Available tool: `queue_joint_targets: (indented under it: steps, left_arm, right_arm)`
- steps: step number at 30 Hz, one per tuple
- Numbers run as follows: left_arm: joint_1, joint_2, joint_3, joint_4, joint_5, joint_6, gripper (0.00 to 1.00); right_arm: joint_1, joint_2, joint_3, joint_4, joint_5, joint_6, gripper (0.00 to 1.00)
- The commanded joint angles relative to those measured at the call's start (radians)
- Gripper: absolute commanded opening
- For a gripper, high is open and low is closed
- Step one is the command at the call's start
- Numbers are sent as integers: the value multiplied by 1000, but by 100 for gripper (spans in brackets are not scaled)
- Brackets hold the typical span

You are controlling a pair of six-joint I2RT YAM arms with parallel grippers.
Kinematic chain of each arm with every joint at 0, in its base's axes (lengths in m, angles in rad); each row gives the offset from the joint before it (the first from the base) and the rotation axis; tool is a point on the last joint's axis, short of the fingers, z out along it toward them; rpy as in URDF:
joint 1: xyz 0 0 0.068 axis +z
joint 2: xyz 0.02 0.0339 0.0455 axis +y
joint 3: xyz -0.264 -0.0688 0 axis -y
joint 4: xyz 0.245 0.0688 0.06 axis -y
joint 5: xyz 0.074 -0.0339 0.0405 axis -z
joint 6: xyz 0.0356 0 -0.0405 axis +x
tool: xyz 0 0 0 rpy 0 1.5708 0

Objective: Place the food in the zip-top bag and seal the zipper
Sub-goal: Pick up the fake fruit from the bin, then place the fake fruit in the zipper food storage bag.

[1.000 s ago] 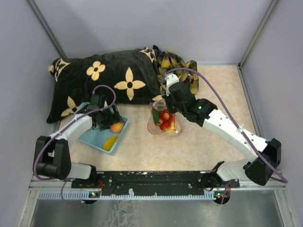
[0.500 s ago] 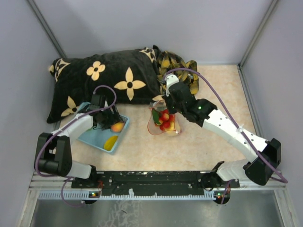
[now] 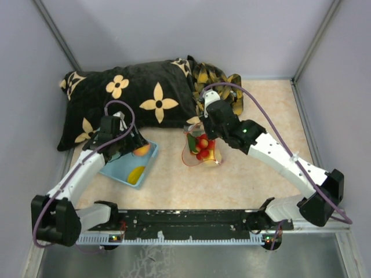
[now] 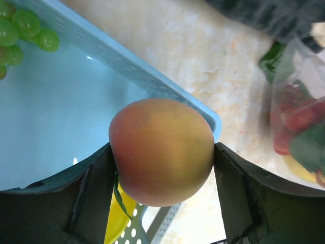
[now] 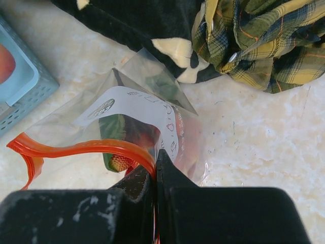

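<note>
My left gripper [image 3: 139, 149] is shut on an orange-yellow round fruit [image 4: 161, 151] and holds it over the far right corner of the light-blue basket [image 4: 127, 58]. Green grapes [image 4: 20, 28] and a yellow piece [image 3: 135, 175] lie in the basket. The clear zip-top bag [image 3: 200, 149] stands open to the right and holds red berries [image 3: 202, 145] and green leaves. My right gripper [image 5: 156, 162] is shut on the bag's red-orange zipper [image 5: 91, 147] and holds the mouth open. A strawberry [image 5: 119, 162] shows through the plastic.
A black pillow with cream flowers [image 3: 127, 98] lies behind the basket [image 3: 119, 168]. A yellow plaid cloth [image 3: 217, 78] lies behind the bag. Grey walls close in the left, right and far sides.
My left arm has swung its elbow out to the left and raised the fruit slightly, still over the basket. The right arm and the bag have not moved.
</note>
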Motion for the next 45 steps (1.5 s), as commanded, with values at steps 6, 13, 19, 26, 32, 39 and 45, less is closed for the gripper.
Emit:
queue_joint_targets:
  steps: [6, 13, 19, 26, 32, 39, 45]
  left_arm:
    - [-17, -194, 55, 11, 146, -25, 63]
    - [-140, -302, 24, 163, 186, -92, 62]
    - [-321, -344, 9, 307, 113, -129, 62]
    - [-432, -352, -51, 531, 139, -177, 62]
    - [-554, -294, -55, 637, 111, -121, 63]
    - [-640, -181, -60, 717, 58, -78, 63]
    - [-676, -133, -46, 659, -72, 3, 63]
  right_arm:
    - [-7, 30, 97, -13, 7, 44, 0]
    - [-6, 66, 129, -35, -14, 78, 0]
    - [-7, 76, 142, -23, -43, 92, 0]
    - [-7, 99, 163, -30, -60, 98, 0]
    - [-7, 106, 170, -32, -72, 99, 0]
    - [-7, 104, 174, -37, -83, 101, 0]
    - [-7, 95, 172, -44, -83, 102, 0]
